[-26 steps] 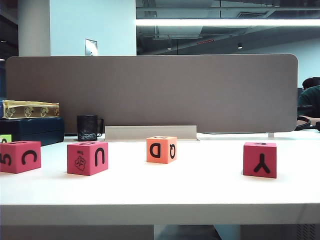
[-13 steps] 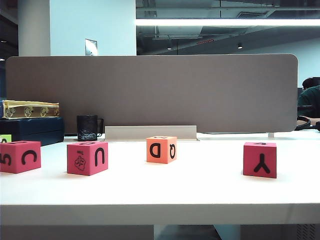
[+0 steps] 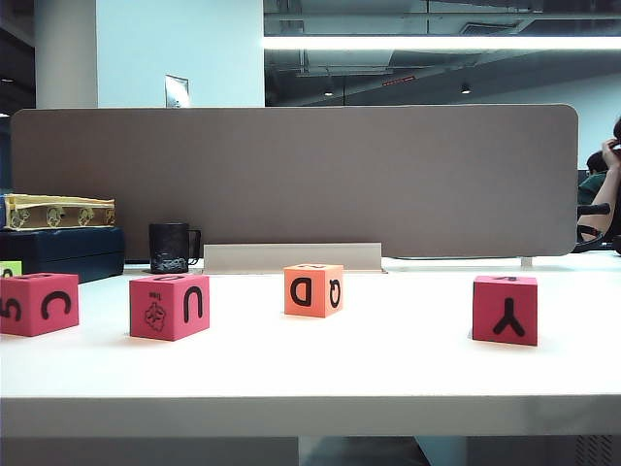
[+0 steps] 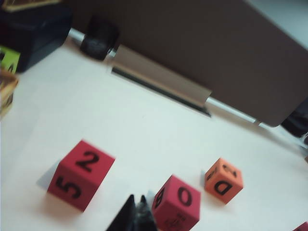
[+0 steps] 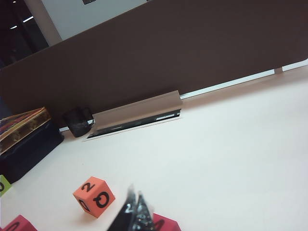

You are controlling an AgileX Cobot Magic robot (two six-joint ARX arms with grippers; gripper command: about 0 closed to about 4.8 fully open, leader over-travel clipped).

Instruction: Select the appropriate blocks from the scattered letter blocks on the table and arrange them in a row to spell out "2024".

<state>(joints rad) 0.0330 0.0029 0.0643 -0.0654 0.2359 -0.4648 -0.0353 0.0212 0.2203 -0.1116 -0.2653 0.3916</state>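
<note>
Four blocks stand in a loose row on the white table (image 3: 388, 369): a pink one (image 3: 39, 304) showing 5 and C, a pink one (image 3: 170, 306) with a tree picture and U, an orange one (image 3: 313, 289) with D and Q, and a pink Y block (image 3: 505, 309). No gripper shows in the exterior view. My left gripper (image 4: 137, 196) is shut and empty above the table, between the pink 2/5 block (image 4: 81, 174) and a pink block topped with 0 (image 4: 177, 203). My right gripper (image 5: 135, 190) is shut and empty, beside the orange block (image 5: 94, 196) topped with 2.
A grey-brown partition (image 3: 291, 175) closes the back of the table. A black mug (image 3: 171, 249), a dark box (image 3: 63, 252) with a yellow box on top, and a lime-green block (image 3: 10, 268) stand at the back left. A person sits at the far right.
The blocks have not moved. The person behind the partition at the far right has raised an arm.
</note>
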